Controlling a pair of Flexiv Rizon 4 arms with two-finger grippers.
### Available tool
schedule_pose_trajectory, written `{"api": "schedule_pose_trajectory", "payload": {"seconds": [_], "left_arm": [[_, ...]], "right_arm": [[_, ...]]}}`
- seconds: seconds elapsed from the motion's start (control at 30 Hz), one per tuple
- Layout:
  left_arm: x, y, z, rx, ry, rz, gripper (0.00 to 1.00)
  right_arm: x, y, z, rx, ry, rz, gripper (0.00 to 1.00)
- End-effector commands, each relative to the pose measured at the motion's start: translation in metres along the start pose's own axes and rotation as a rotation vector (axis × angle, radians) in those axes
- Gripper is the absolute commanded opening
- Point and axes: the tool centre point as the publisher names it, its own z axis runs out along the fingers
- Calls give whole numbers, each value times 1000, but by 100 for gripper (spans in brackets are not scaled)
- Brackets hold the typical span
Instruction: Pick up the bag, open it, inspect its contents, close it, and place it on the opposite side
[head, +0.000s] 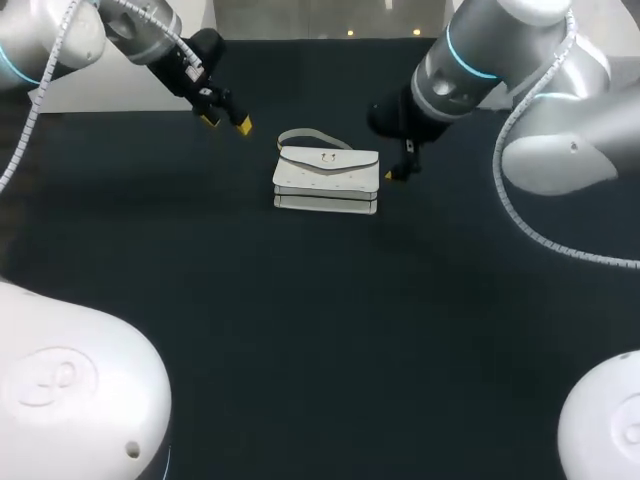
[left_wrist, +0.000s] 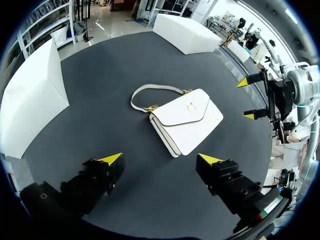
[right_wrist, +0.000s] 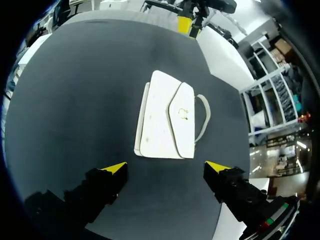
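A dark worktop (head: 300, 330) fills the frame. Two robot arms enter from the upper corners: the left arm (head: 60, 40) from the upper left, the right arm (head: 500, 60) from the upper right.

A white bag (head: 326, 178) lies flat in the upper middle of the frame, between the two arms and touched by neither. The left pincer (head: 226, 122) hangs to the upper left of the bag, wide open and holding nothing. The right pincer (right_wrist: 165, 167) sits just beside the bag's right end, also wide open and empty.

The bag's flap (left_wrist: 175, 112) is shut, with a small metal clasp (right_wrist: 183, 114) at its middle. A thin strap (right_wrist: 208, 116) lies looped flat on the worktop along the bag's far edge.

Judged risks from here:
- The bag looks light and lies loose, so a push from one side alone may slide or spin it rather than grip it.
- The strap hugs the surface, so fingers may scrape the worktop or miss it.
- Pinching flap and body together would hold the bag shut when it needs opening.
- The clasp may resist, dragging the whole bag.
- Both arms converge on one small thing, so they could knock each other.
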Motion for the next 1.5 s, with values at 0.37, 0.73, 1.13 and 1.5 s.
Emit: {"api": "schedule_pose_trajectory", "payload": {"seconds": [0.37, 0.73, 1.13, 1.5], "left_arm": [[5, -16, 9, 128, -100, 422, 100], [-7, -28, 18, 185, -9, 837, 100], [-5, -31, 19, 156, 80, 978, 100], [1, -35, 33, 196, -7, 1085, 100]], "right_arm": [[0, 13, -4, 12, -203, -85, 100], [19, 20, 10, 25, -234, -124, 100], [29, 25, 28, 26, -323, -144, 100], [33, 25, 53, 47, -347, -155, 100]]}}
